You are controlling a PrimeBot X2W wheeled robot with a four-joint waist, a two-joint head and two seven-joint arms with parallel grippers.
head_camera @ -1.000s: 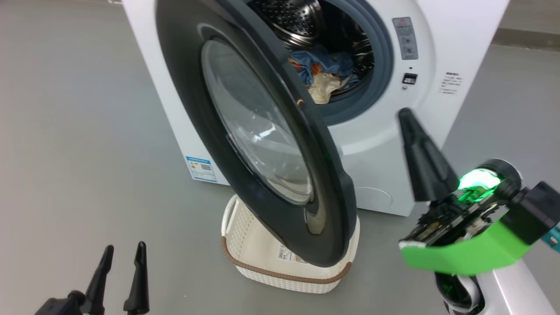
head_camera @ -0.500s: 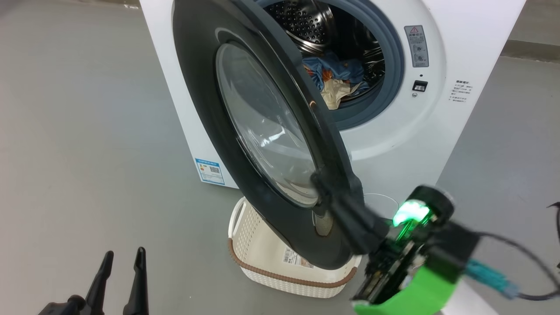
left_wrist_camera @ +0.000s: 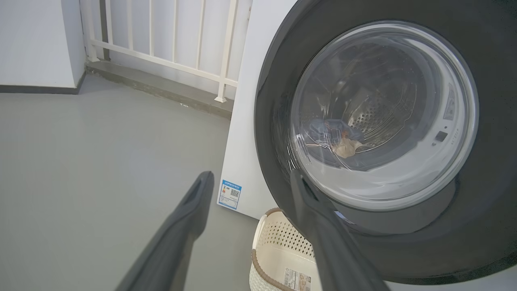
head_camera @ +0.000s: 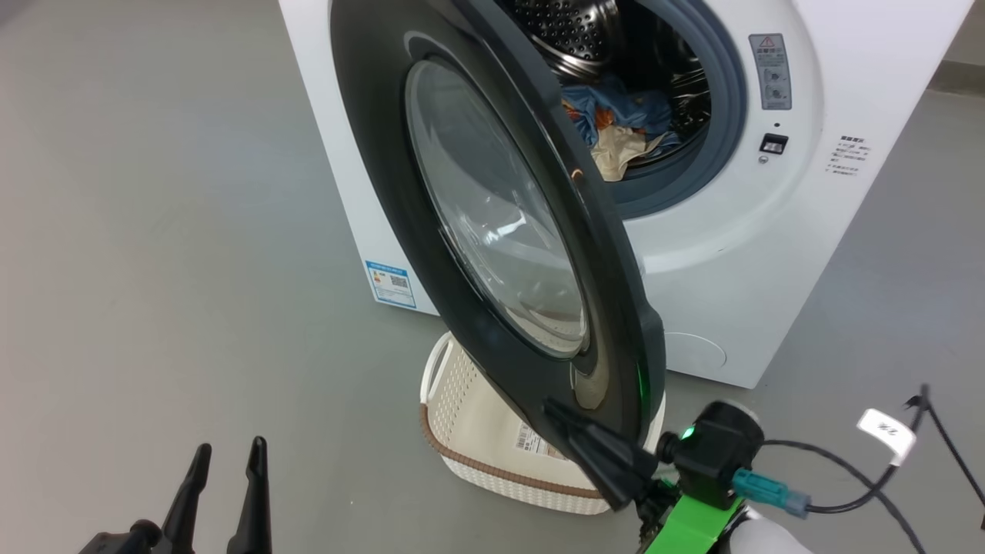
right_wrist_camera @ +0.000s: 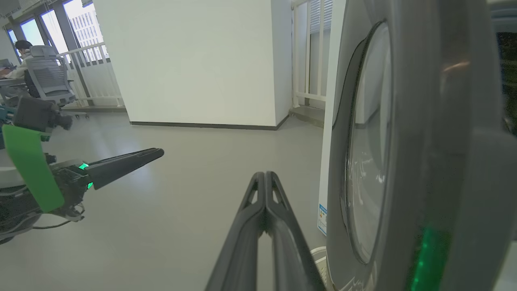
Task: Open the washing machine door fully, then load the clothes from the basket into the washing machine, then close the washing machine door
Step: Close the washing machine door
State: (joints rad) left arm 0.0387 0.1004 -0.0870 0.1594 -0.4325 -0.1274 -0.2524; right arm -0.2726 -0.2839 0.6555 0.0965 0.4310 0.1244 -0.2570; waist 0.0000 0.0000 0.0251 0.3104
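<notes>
The door point(head_camera: 500, 208) is rigid and hinged, its black rim glossy and probably slippery, its glass bowl the part to spare. It likely swings freely, so a push on the rim's outer face, far from the hinge, should serve better than a pinch. It stands partly open over the basket point(head_camera: 477, 400), whose visible part holds only a label. The clothes point(head_camera: 616, 123) lie soft and bunched in the drum of the machine point(head_camera: 769, 254). The right gripper point(head_camera: 558, 412) has its 2 fingers pressed together around nothing, tip at the door's lower rim; contact cannot be told. The left gripper point(head_camera: 231, 448) hangs spread wide and empty, apart from the door.
</notes>
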